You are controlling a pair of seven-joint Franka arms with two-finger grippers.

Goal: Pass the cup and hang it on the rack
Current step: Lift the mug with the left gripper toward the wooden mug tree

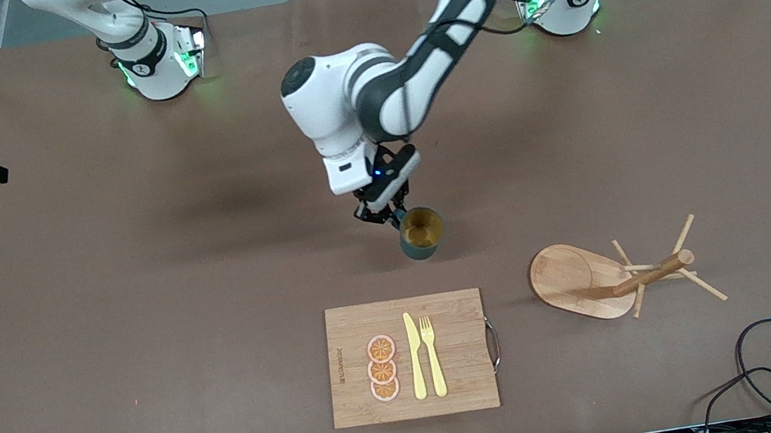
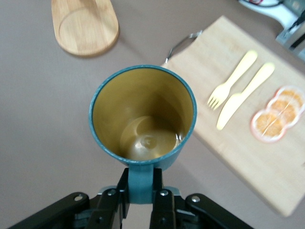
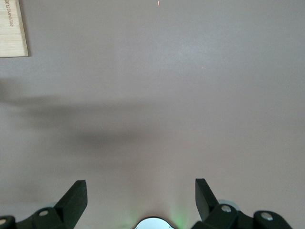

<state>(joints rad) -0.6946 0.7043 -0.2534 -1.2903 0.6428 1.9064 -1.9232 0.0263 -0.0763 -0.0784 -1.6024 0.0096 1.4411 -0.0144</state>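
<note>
On the worktop (image 1: 141, 322), the cutting board lies nearest the front camera. Farther, the left gripper's (image 1: 386, 218) fingers clamp the cup's (image 1: 421, 232) handle; lift upright, steadily. Right gripper (image 3: 141, 191), fingers apart, waits.

Bright even overhead light, soft shadows (left wrist view's edges blurred).

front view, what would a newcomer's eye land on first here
First, the left gripper, jaws shut on the handle of the teal cup, upright over the middle of the table. Next, the wooden rack, toward the left arm's end and nearer the front camera, and the cutting board with its yellow knife, fork and orange slices. The right gripper waits open over bare table.
</note>
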